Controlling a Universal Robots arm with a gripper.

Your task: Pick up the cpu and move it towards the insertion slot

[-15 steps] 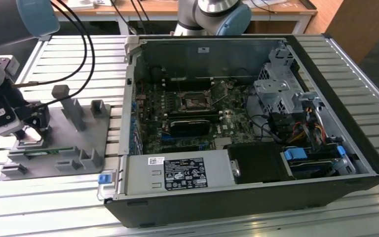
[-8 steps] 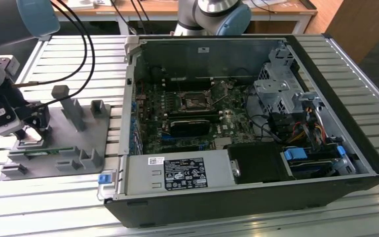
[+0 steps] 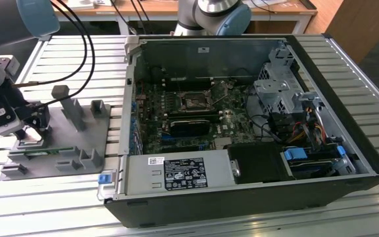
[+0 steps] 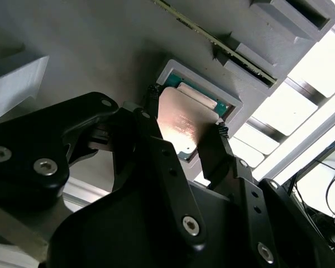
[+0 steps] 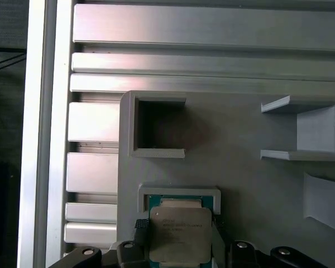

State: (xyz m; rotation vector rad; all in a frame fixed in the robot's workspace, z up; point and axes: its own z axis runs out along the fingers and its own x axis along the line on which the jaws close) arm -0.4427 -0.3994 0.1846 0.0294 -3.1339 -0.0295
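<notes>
Claw (image 4: 187,111) is clamped on opposite edges of the cpu (image 5: 180,234), which sits in the recess (image 5: 178,191) of the grey fixture (image 3: 77,143), well apart from the insertion slot (image 3: 193,102). Keep your grip even and raise the chip level, clear of the rim.

Cpu (image 5: 180,237) silvery-topped, green edge, inside black pincer (image 5: 179,226). Holder tray (image 5: 240,184) under pincer plain matte grey. Table (image 5: 184,61) beyond pincer pale silver, striped in parallel slats with dark gaps.
</notes>
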